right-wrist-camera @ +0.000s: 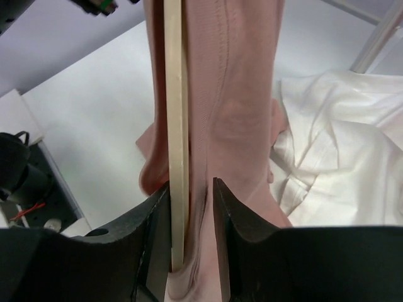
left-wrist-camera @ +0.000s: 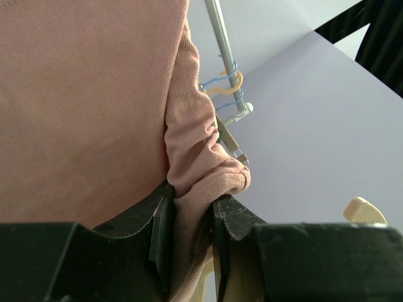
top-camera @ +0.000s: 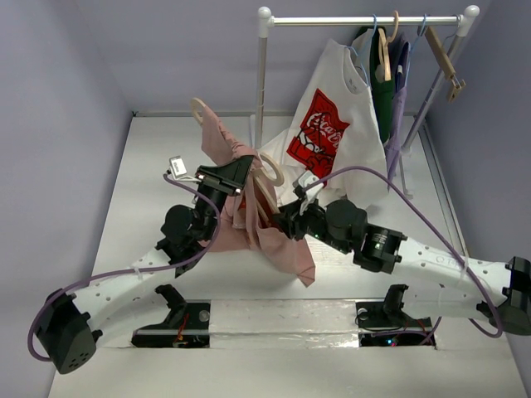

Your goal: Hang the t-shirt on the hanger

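The dusty-pink t-shirt (top-camera: 278, 240) is held up above the table's middle, draped over the cream hanger (top-camera: 199, 106), whose one end sticks out at the upper left. My left gripper (top-camera: 236, 174) is shut on a bunched fold of the t-shirt (left-wrist-camera: 82, 94); its fingers (left-wrist-camera: 160, 220) pinch ribbed fabric, and a cream hanger tip (left-wrist-camera: 360, 210) shows to the right. My right gripper (top-camera: 286, 218) is opening around the hanger's bar (right-wrist-camera: 176, 126) together with the t-shirt cloth (right-wrist-camera: 242, 94) beside it. The chest print is hidden.
A white t-shirt with a red logo (top-camera: 323, 133) hangs from the clothes rack (top-camera: 365, 20) at the back right, its hem on the table. A brown wooden hanger (top-camera: 441, 55) and dark garments (top-camera: 386, 91) hang there too. The rack's upright pole (top-camera: 261, 83) stands just behind the pink shirt.
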### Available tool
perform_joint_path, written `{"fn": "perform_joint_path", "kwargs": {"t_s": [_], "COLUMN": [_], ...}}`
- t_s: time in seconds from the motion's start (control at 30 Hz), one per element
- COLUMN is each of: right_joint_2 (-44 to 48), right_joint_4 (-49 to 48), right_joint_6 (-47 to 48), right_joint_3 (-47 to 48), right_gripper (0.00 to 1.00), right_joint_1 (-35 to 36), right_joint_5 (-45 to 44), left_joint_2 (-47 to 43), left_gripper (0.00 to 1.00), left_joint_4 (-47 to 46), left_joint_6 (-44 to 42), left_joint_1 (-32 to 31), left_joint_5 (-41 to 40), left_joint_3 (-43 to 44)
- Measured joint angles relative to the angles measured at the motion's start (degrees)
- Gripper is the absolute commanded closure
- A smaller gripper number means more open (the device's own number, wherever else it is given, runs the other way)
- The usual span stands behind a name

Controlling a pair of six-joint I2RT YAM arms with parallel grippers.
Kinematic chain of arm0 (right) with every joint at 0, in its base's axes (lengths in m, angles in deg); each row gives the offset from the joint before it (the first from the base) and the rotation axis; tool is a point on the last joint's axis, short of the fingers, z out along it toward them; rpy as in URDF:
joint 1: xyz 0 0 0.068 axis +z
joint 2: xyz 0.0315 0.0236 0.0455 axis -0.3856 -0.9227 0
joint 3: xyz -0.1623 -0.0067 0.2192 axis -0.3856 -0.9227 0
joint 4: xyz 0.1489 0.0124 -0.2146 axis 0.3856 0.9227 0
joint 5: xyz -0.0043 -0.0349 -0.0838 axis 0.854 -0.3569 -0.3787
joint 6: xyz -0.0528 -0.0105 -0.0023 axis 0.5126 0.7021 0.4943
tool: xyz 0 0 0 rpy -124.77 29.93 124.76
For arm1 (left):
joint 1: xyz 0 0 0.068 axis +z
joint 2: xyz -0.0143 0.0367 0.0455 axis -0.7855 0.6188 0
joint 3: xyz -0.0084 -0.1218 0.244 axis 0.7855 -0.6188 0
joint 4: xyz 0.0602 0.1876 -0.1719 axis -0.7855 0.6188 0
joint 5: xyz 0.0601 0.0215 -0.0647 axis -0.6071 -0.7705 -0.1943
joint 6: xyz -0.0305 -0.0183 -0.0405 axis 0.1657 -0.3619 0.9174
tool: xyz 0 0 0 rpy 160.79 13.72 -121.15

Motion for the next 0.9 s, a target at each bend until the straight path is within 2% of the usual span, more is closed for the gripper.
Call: {"fn": "perform_joint_path", "kwargs": {"t_s": [0.1,0.13,0.2,0.23,0.37,0.5,0.57,0.63,0.8,0.9], "right_joint_2": [-0.96,-1.31,-1.53,-1.38,1.97,8.07,9.77,10.49,8.87,6.82], "right_joint_4": [0.13,0.26,0.61,0.90,3.48,5.62,6.16,6.32,9.57,10.49], "right_joint_6": [0.66,0.79,1.01,1.03,0.37,-0.57,-1.07,-1.66,-2.49,-2.27], "right_joint_3": [1.11,1.66,2.62,2.93,2.89,1.73,0.79,-1.07,-4.90,-5.11], "right_gripper": [0.61,0.49,0.37,0.26,0.14,0.14,0.19,0.27,0.29,0.42], "right_joint_1": [0.07,0.07,0.07,0.07,0.07,0.07,0.07,0.07,0.22,0.90], "right_joint_5": [-1.62,-1.97,-1.92,-1.70,-0.11,2.14,3.39,4.48,6.25,5.84], "left_joint_2": [0.00,-0.07,-0.61,-1.16,-3.48,-4.15,-4.26,-4.35,-4.35,-4.15], "left_gripper": [1.00,1.00,1.00,1.00,1.00,1.00,1.00,1.00,1.00,1.00], "left_joint_4": [-0.09,-0.09,0.15,0.50,1.60,2.91,3.48,3.76,4.76,5.05], "left_joint_6": [0.74,0.85,0.79,0.61,-1.09,-2.89,-3.63,-4.09,-4.57,-4.50], "left_joint_1": [0.00,0.02,0.02,0.02,0.02,0.02,0.02,0.02,0.02,0.02], "left_joint_5": [0.37,0.42,0.44,0.37,-0.24,-0.42,-0.42,-0.39,-0.33,-0.04], "left_joint_3": [-0.57,-0.57,-0.57,-0.57,-0.37,1.18,1.90,2.40,3.17,3.58]}}
